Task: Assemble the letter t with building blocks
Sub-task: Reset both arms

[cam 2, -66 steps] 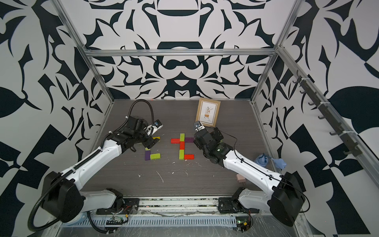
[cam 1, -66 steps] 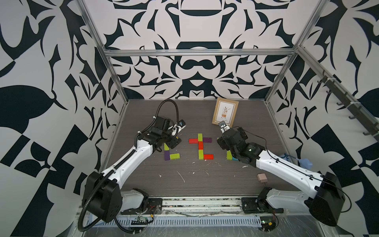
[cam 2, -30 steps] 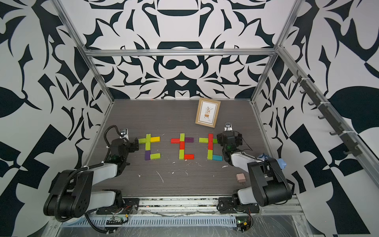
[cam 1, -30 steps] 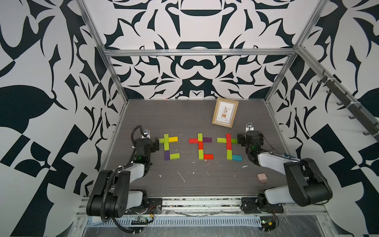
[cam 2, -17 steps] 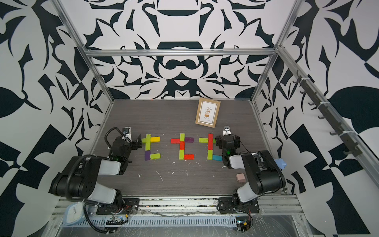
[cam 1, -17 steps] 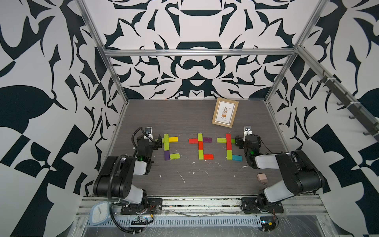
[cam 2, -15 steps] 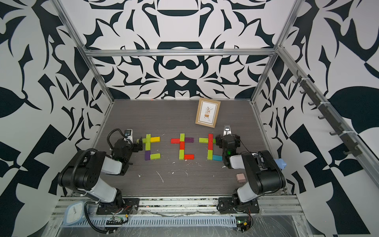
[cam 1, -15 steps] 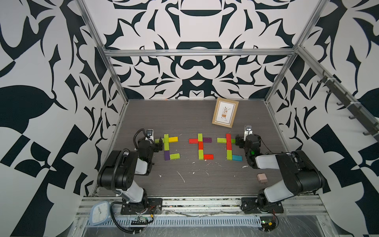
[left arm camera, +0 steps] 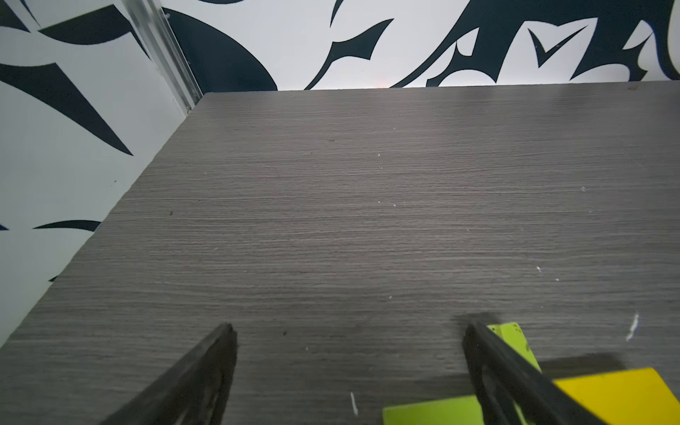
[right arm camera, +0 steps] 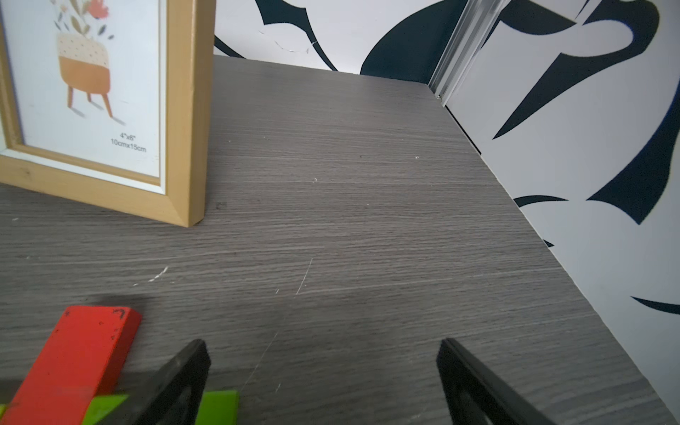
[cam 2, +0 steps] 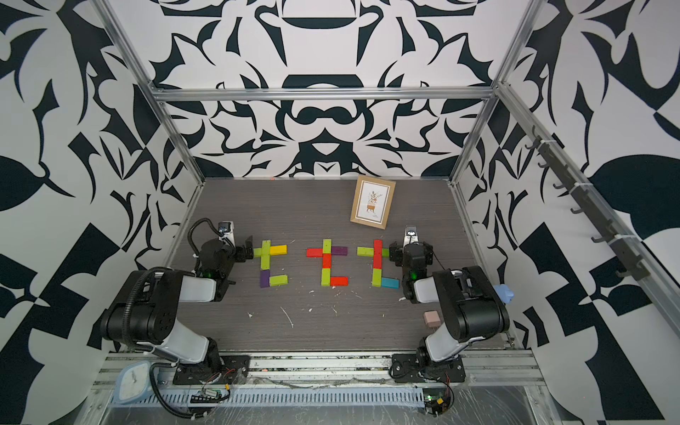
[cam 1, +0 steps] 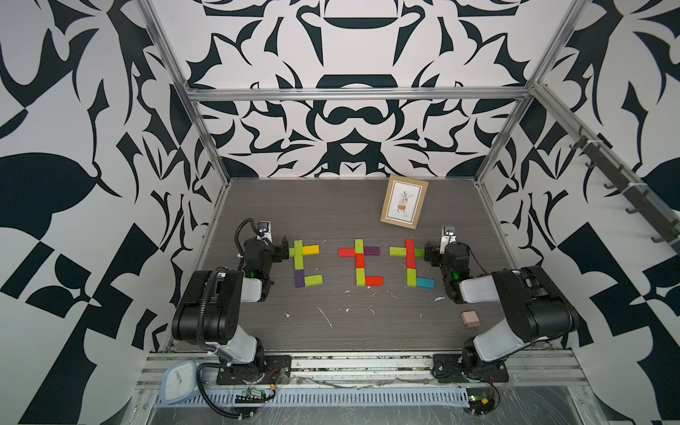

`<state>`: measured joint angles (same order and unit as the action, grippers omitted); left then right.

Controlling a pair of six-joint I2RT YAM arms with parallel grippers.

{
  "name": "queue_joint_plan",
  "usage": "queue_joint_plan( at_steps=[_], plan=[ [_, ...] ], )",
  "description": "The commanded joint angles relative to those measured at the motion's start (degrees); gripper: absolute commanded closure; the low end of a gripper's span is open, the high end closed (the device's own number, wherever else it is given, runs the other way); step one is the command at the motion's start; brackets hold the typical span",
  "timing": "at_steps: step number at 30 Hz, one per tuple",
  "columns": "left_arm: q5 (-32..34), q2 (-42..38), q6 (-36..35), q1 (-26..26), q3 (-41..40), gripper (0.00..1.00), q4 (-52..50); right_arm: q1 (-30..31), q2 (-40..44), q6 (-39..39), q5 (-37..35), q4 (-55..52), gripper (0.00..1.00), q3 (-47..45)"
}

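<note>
The left end effector sits low over the surface, jaws spread wide with nothing held between them. In the wrist view, bare surface and the end of a lime green block show in the gap of the left end effector. One of its fingers stands right beside a lime green block and a yellow block; whether it touches them I cannot tell. The right end effector is likewise wide open and empty, with a red block and a lime green piece just outside one finger

Between the two end effectors the building blocks lie flat as three letter t shapes side by side in both top views: one just inside the left end effector, one midway, one just inside the right end effector, ending in a teal block

Beyond the right end effector, towards the back wall, a picture frame stands upright. Behind it, near that arm's base, lies a pink plug adapter. White flecks are scattered on the surface nearer the arm bases, and a clock rests on the front rail by the left arm's base
</note>
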<state>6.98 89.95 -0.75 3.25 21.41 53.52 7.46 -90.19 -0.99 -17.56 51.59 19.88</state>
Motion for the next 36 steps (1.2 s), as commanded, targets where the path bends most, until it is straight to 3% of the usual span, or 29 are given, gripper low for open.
queue_joint_plan(
  at_steps=[1, 27, 32, 33, 35, 36],
  plan=[
    [-0.83, -0.34, 1.19, -0.16, -0.4, 0.0, -0.07, -0.35, 0.73, 0.91, 0.2, 2.33, 0.0, -0.02],
    [-1.4, -0.34, 1.15, -0.1, -0.35, 0.0, -0.15, -0.35, 0.73, 0.87, 0.16, 2.37, 0.0, -0.02],
    [-16.89, -0.92, -3.63, -1.31, -2.12, 0.0, 1.94, -0.39, 0.79, 0.75, 0.23, 2.34, 0.0, -0.02],
    [-14.88, -0.64, -3.04, -1.31, -2.29, 0.0, 3.09, -0.35, 0.73, 0.79, 0.16, 2.34, 0.0, -0.02],
    [1.55, -0.37, 3.77, -1.28, -1.05, 0.0, 0.89, -0.35, 0.71, 0.82, 0.16, 2.37, 0.0, -0.02],
    [1.7, -0.84, 3.98, -1.32, -1.29, 0.0, 0.46, -0.35, 0.78, 0.81, 0.16, 2.37, 0.0, -0.02]
  ],
)
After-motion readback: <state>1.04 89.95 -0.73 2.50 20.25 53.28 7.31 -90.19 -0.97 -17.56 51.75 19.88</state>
